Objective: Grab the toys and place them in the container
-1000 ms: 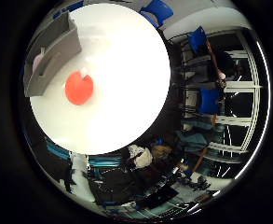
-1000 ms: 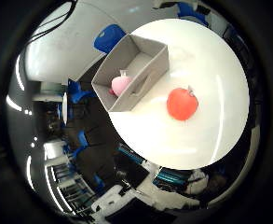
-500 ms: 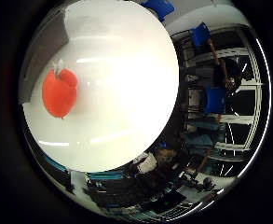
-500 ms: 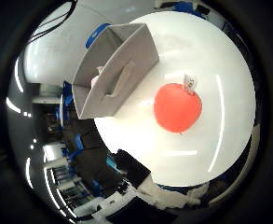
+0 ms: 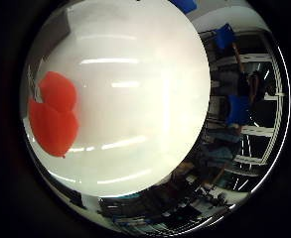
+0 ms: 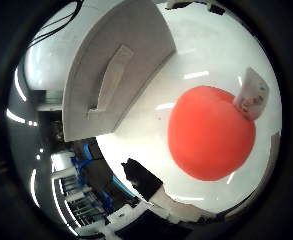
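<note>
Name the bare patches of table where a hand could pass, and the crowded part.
The white table lies bare from the red toy across to its far edge. A narrower bare strip separates toy and grey container. Those two crowd the one side.

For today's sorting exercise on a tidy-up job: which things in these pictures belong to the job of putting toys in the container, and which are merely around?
Part of the job:
- red toy, with a white tag, on the white table
- grey container, beside the toy

Merely around:
- blue chairs beyond the table
</note>
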You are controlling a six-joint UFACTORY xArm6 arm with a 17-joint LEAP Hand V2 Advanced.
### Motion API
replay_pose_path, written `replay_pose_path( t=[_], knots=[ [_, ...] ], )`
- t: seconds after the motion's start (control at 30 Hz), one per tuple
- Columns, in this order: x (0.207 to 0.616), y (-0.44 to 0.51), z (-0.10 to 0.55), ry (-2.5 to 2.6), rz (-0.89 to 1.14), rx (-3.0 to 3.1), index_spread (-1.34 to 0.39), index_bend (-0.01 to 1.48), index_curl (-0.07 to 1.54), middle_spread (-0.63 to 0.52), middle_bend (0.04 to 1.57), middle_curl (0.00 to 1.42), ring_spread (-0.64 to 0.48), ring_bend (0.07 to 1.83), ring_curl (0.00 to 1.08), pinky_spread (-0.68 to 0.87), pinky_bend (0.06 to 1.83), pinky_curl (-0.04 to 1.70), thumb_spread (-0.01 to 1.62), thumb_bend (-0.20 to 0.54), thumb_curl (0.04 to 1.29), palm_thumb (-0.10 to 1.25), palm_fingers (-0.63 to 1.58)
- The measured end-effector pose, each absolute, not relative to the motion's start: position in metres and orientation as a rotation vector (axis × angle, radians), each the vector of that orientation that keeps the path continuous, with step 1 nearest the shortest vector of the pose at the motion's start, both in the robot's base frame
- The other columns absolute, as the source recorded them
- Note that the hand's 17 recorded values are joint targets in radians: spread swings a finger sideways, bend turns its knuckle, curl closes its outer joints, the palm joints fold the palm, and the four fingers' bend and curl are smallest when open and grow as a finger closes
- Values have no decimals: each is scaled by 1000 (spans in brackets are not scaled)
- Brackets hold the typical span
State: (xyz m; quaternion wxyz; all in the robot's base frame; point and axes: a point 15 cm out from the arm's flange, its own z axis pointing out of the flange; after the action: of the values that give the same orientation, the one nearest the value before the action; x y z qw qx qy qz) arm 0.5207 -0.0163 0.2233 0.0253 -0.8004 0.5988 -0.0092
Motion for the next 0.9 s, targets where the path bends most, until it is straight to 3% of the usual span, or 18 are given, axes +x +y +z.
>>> replay_pose_path(
  t=[0.27,0.67,0.9],
  knots=[
    [503,23,194,1806,46,-2548,-342,158,272,40,197,331,206,376,237,482,535,265,1037,-25,278,333,146],
    [495,19,200,1833,53,-2553,-341,158,274,49,198,333,210,351,238,485,520,265,1032,-26,275,326,145],
    [471,14,207,1845,64,-2561,-341,159,275,58,198,333,221,341,239,496,506,267,1028,-26,274,321,143]
  ],
)
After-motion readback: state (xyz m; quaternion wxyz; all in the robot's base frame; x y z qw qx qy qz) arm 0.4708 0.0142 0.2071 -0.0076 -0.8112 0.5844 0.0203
